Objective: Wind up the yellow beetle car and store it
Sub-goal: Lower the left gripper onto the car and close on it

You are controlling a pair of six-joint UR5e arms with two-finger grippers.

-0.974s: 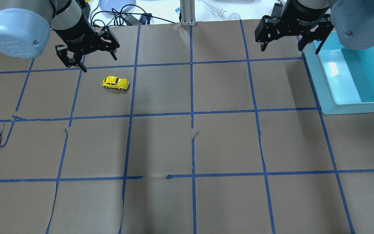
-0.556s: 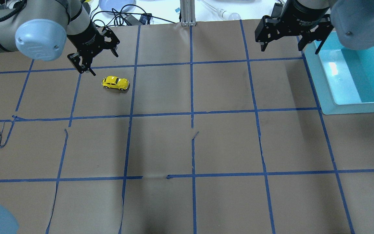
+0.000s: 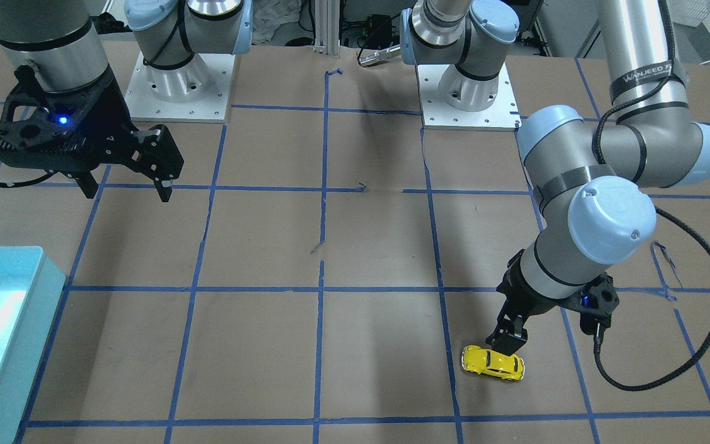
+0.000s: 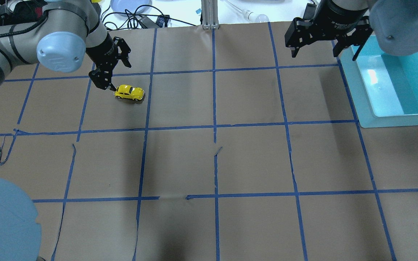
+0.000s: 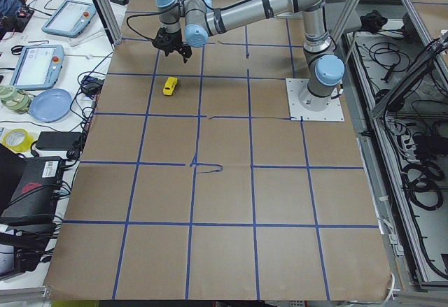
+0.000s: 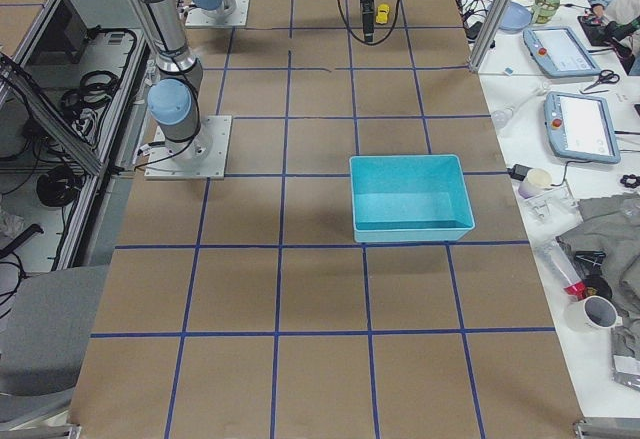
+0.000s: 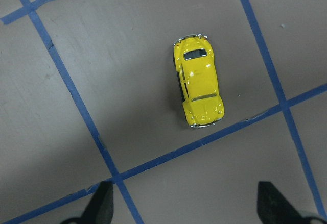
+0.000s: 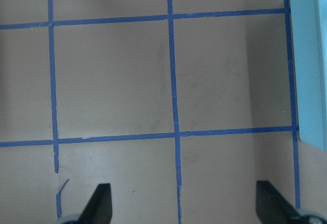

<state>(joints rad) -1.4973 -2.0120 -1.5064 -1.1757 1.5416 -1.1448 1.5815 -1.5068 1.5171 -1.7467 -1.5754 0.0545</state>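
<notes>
We find the left gripper (image 4: 121,78) wide open and empty high above the yellow car (image 4: 129,92); the right gripper (image 4: 323,56) is likewise open.

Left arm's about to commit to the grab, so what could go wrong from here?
1. The open left claw is still well above the yellow beetle car; a nudge could roll it away.
2. The teal bin sits far off by the right claw, so the small glossy car could slip on a long carry.
</notes>
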